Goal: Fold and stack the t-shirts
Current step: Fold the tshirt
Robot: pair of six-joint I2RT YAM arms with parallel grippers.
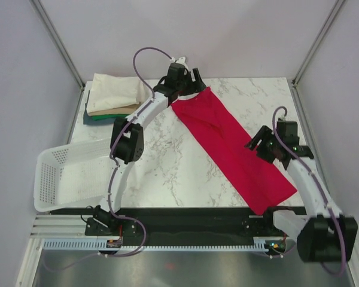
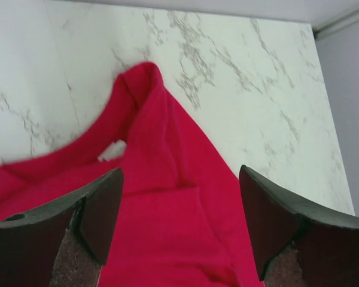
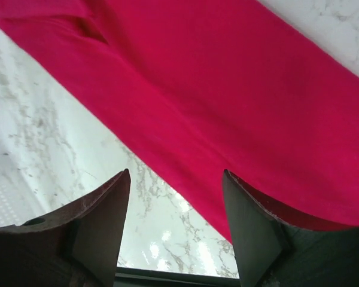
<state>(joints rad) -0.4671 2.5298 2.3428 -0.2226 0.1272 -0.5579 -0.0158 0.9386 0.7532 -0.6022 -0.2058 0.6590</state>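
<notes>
A crimson-red t-shirt [image 1: 233, 149] lies folded into a long narrow strip running diagonally from the table's back centre to its front right. My left gripper [image 1: 191, 79] is open and empty above the strip's far end, and the red cloth [image 2: 179, 197] fills its wrist view between the jaws. My right gripper [image 1: 260, 143] is open and empty above the strip's right edge near the front, over the red cloth [image 3: 239, 89] and its long edge. A stack of folded shirts [image 1: 115, 98], cream on top with tan, green and dark blue below, sits at the back left.
A white perforated plastic basket [image 1: 69, 176] stands upright at the table's front left edge, beside the left arm. The marble tabletop [image 1: 167, 161] is bordered by grey walls and a black front rail [image 1: 185, 218].
</notes>
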